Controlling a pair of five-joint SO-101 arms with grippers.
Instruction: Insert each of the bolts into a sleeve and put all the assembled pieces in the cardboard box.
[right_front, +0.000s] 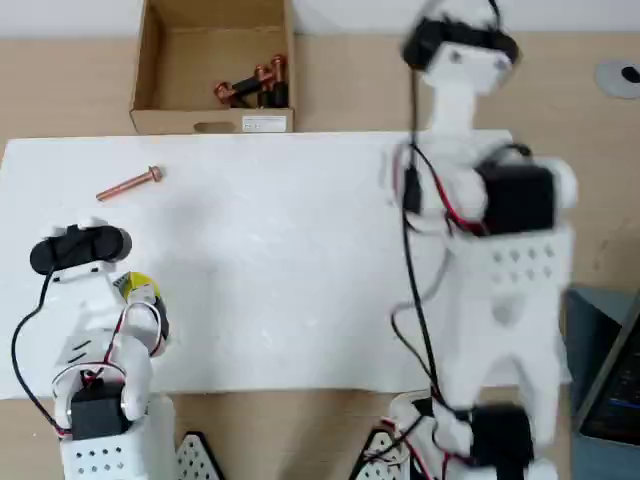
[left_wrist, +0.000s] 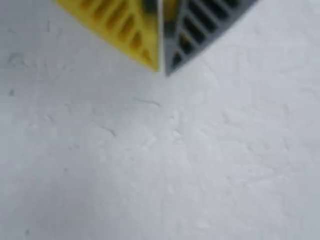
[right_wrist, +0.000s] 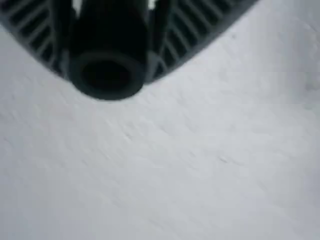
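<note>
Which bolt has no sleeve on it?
The bare copper bolt lying alone on the white mat; the other bolts sit in black sleeves inside the cardboard box.

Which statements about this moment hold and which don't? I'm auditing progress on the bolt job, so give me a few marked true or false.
1. A loose bolt lies on the white mat. True.
2. The cardboard box is empty. False: assembled pieces lie inside it.
3. The right hand grips a black sleeve. True.
4. The left hand holds the loose bolt. False: it is shut on nothing, and the bolt lies apart from it on the mat.
</note>
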